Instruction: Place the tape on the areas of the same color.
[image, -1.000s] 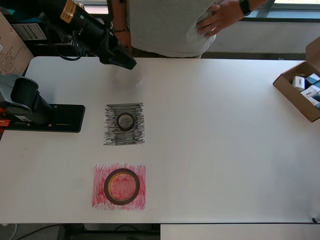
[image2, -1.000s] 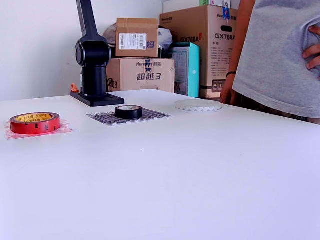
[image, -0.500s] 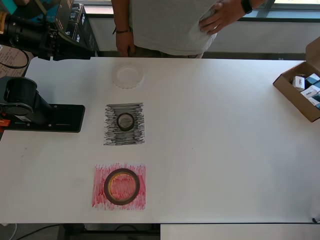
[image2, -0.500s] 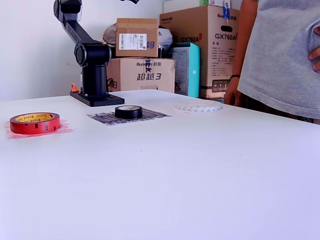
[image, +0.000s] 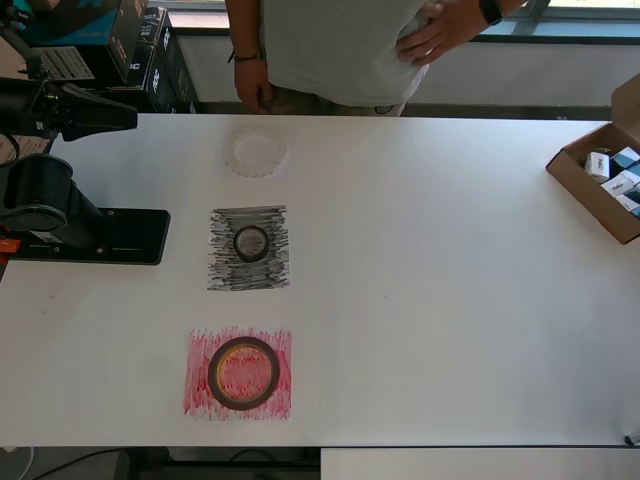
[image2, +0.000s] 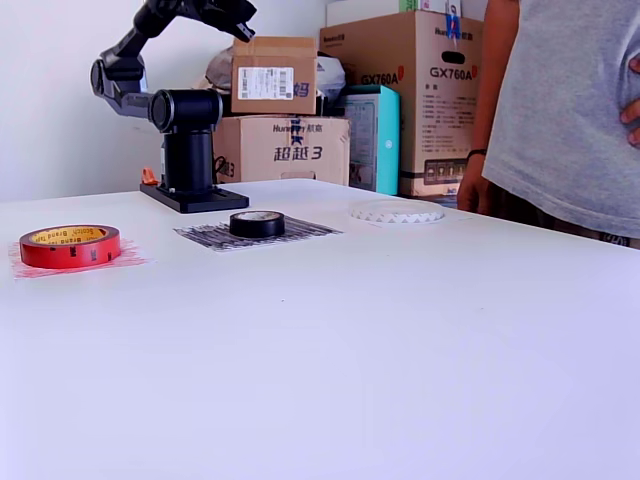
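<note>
The arm (image2: 150, 60) is folded high above its base, jaws apparently closed.

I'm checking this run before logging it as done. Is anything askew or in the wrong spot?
Nothing stands out. The black roll lies flat on the black patch, the red roll on the red patch, and the white roll flat near the table's far edge. Its patch is too faint to confirm.
</note>
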